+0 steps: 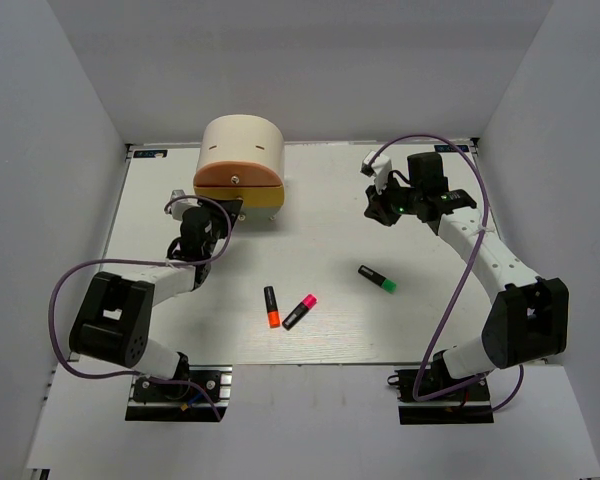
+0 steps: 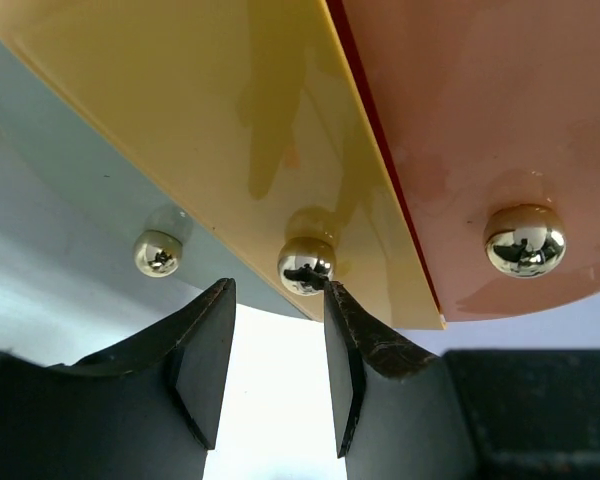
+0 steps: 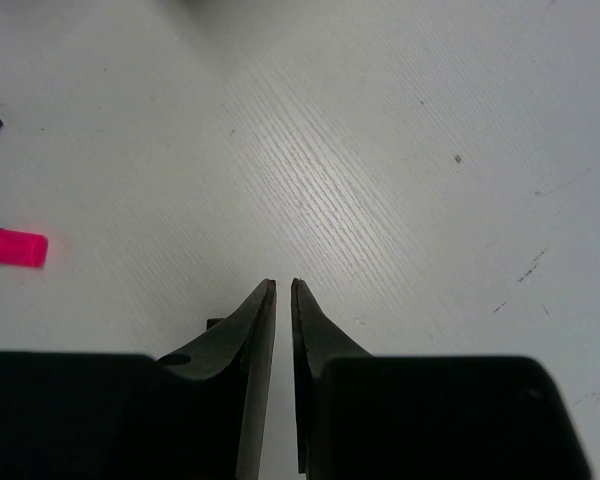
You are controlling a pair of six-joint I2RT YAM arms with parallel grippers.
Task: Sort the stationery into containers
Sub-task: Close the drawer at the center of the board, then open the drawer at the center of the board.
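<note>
The cream half-cylinder cabinet [image 1: 242,145] stands at the back left, with its orange drawer [image 1: 237,177] above its yellow drawer [image 1: 268,201]. My left gripper [image 1: 226,211] is open right in front of them. In the left wrist view it [image 2: 278,290] sits just short of the yellow drawer's knob [image 2: 306,265], and one fingertip [image 2: 338,300] is right beside the knob. The orange drawer's knob [image 2: 524,240] is to the right. Three black markers lie mid-table: orange cap [image 1: 271,306], pink cap [image 1: 299,311] and green cap [image 1: 377,279]. My right gripper [image 1: 382,207] is shut and empty above bare table [image 3: 283,283]. The pink-capped marker [image 3: 18,247] shows at its left.
White walls close in the table at the back and both sides. The two arm bases stand at the near edge. A purple cable [image 1: 435,140] loops over the right arm. A small shiny ball like a knob [image 2: 158,252] shows on a grey surface left of the yellow drawer.
</note>
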